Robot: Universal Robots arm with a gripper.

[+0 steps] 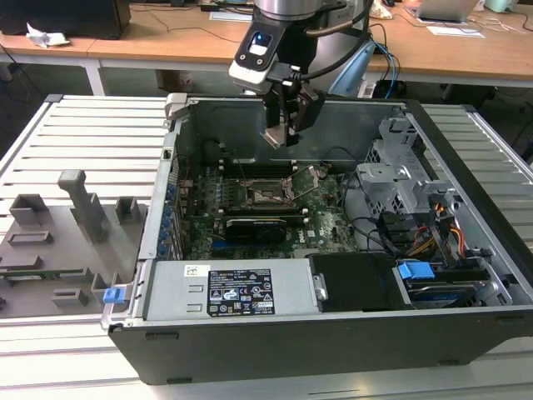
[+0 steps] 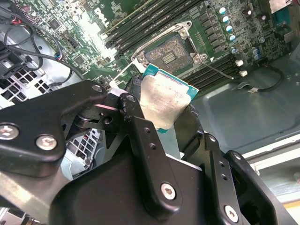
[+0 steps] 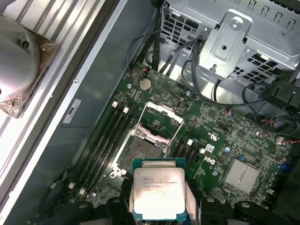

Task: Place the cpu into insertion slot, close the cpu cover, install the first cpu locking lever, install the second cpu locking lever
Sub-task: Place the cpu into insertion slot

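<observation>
Claw: the gripper (image 1: 285, 133) hangs inside the open computer case (image 1: 333, 346), above the green motherboard (image 1: 329, 227). Its fingers (image 2: 137, 129) are drawn in just as far as the chip's width allows.
Hold: the cpu (image 3: 157, 194) is clamped by two opposite edges between the fingers. Its pale metal face is towards the first wrist camera.
Cpu against claw: in both wrist views the chip sits between the two black fingers and sticks out past their tips. Its green rim is visible around the metal face.
Cpu against slot: the chip is in the air over the board and apart from the insertion slot (image 3: 140, 154). In the first wrist view it is near the slot but not seated in it.
Slot: it is uncovered, and its dark field of contacts is visible inside the metal rim.
Cover: the cpu cover (image 3: 152, 137) stands tilted up off the slot, on the side away from the chip.
Lever: a thin locking lever (image 2: 219, 71) juts out beside the slot, not latched down.
</observation>
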